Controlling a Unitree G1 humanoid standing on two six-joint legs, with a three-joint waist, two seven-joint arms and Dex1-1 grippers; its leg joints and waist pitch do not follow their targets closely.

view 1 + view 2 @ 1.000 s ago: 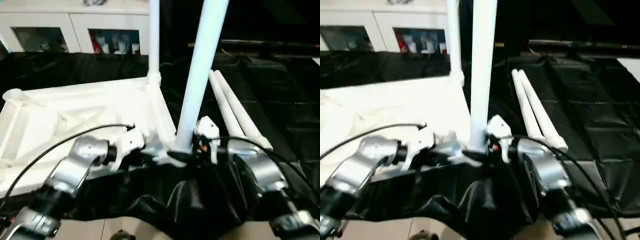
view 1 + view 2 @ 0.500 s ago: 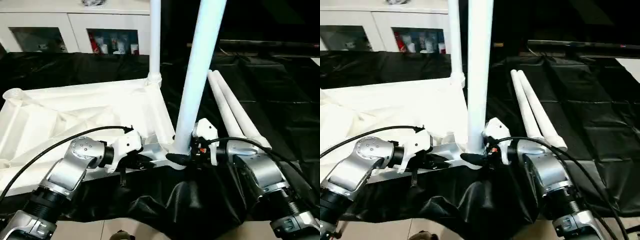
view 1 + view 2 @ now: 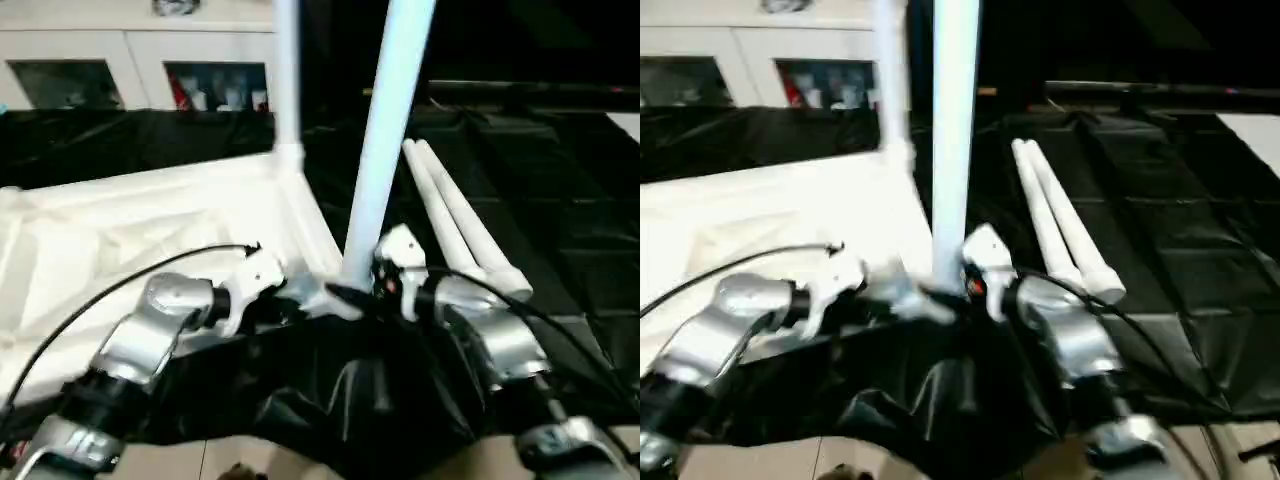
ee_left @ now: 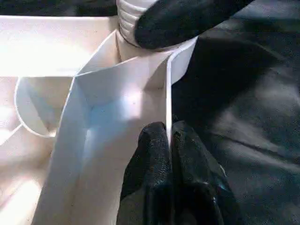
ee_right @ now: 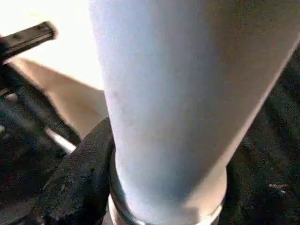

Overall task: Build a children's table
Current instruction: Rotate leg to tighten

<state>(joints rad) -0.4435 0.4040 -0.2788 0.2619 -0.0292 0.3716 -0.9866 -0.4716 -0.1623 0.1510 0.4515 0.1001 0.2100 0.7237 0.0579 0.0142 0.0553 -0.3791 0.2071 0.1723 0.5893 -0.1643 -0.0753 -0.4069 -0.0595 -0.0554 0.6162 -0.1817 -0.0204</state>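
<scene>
Left wrist: left pincer (image 4: 169,140) pinches tabletop (image 4: 117,108) rim.

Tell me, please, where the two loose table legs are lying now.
In the left eye view, the two loose legs lie side by side on the black cloth, on the robot's right, beyond the right gripper and beside the upturned tabletop.

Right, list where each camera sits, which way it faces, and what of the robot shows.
Head stereo pair: looks forward and down at the tabletop; both silver forearms show.
Left wrist: along the left gripper, pinching the tabletop's edge wall.
Right wrist: close on the near leg, one finger beside it.
Shared: near leg at its corner socket.
</scene>
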